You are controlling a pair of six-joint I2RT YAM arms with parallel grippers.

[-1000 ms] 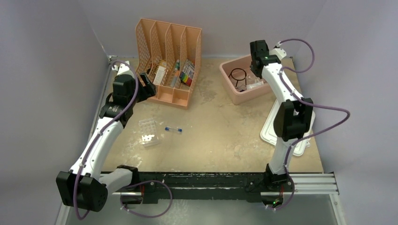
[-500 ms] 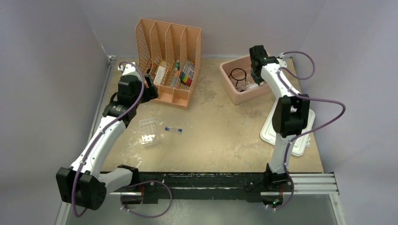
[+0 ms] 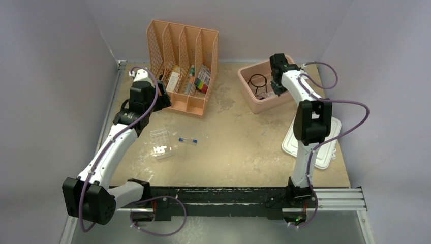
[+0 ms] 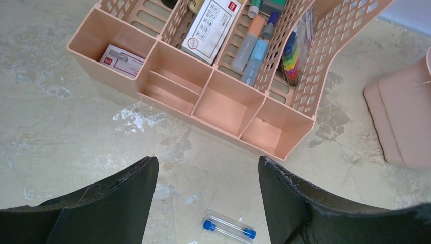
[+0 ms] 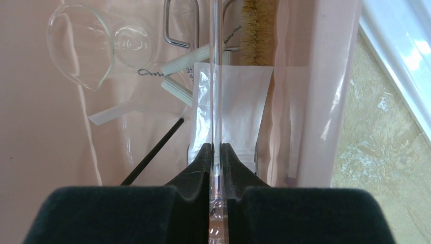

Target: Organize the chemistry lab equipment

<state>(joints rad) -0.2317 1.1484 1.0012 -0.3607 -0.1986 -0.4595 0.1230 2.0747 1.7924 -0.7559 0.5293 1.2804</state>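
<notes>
The blue-capped tube [image 4: 228, 230] lies flat on the table, well below the left gripper [image 4: 207, 162] and to the front right of its wide-open jaws, its long axis running nearly finger to finger, so a wrist turn looks needed. That arm has hardly moved, pitched down before the peach organizer [image 4: 223, 109]. The right gripper [image 5: 215, 150] is clenched on a thin glass rod [image 5: 215, 76] pointing straight ahead inside the pink tub [image 3: 262, 107].

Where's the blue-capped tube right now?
In the top view the blue-capped tube lies on the table left of centre, just right of the white tube rack.
</notes>
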